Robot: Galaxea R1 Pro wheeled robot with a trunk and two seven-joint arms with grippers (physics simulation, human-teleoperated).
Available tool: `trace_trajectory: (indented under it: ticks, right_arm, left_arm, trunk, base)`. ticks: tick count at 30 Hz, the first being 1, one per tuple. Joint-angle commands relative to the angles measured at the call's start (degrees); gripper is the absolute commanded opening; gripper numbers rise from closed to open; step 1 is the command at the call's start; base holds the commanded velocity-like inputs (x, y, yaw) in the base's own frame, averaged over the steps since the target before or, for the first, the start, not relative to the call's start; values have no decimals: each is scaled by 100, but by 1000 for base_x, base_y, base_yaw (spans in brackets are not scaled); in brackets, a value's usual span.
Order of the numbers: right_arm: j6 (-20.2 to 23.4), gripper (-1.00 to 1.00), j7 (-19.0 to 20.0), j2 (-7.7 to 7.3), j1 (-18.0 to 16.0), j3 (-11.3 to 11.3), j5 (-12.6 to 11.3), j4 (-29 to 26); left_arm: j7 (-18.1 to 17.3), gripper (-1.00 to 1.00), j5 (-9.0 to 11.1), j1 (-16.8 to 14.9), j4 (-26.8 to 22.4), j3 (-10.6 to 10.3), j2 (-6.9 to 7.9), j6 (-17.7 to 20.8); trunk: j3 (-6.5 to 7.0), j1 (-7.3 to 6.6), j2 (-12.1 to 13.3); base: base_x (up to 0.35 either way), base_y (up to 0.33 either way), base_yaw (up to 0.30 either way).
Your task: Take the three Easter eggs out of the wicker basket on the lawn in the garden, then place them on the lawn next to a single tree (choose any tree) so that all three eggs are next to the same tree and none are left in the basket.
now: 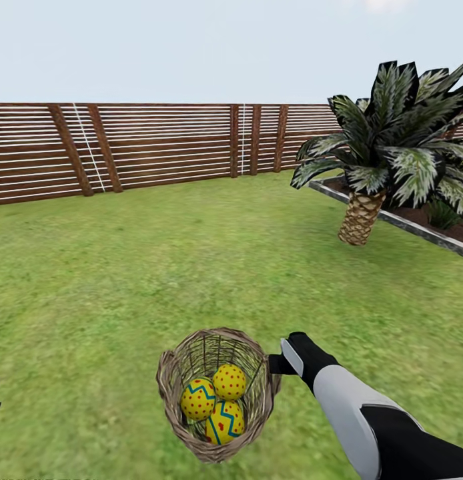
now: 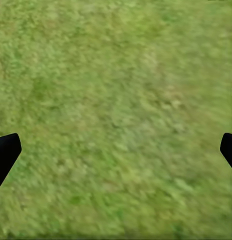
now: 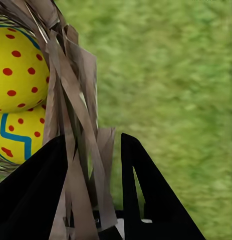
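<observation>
Nearest to my head camera is my right arm, reaching forward so that my right end effector [image 1: 279, 363] pinches the rim of the wicker basket [image 1: 258, 393], which looks lifted and tilted over the lawn [image 1: 191, 267]. I judge I am carrying the whole basket toward a tree instead of lifting each egg out on its own. Inside I count three eggs [image 1: 216, 402], yellow with red dots and blue zigzags, packed touching one another; none lies on the grass. One short palm [image 1: 385, 153] stands ahead at the right beside a raised bed, and one slatted wooden fence [image 1: 145, 143] closes the far side; no tall bare-trunked tree is in sight, so the placing spot is still to be found. Through my left wrist camera, my left end effector [image 2: 116, 150] hangs released over bare grass, its two dark fingertips [image 2: 5, 152] spread wide and grasping nothing. Through my right wrist camera, my two black fingers [image 3: 141, 185] are clenched on the basket's woven wall, one on either side of the wicker strands, and two of the eggs show just behind the weave.
</observation>
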Motion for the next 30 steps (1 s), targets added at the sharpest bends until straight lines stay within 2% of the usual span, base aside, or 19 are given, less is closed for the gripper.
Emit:
trace_trajectory:
  ticks: [1,11,30]
  right_arm:
    - [13,-100,-34,9,-3,-68,-78,-9]
    - [13,-100,-34,23,-3,-55,-78,-8]
    - [13,-100,-34,12,-1,-62,-78,-8]
  left_arm:
    - [15,100,33,-4,-4,3,0,29]
    - [15,100,33,-4,-21,4,0,29]
    - [45,100,34,57,-107,12,-43,29]
  trunk:
    - [13,-22,38]
    - [192,-242,439]
    - [192,-242,439]
  base:
    - [0,0,97]
    - [0,0,220]
    - [0,0,266]
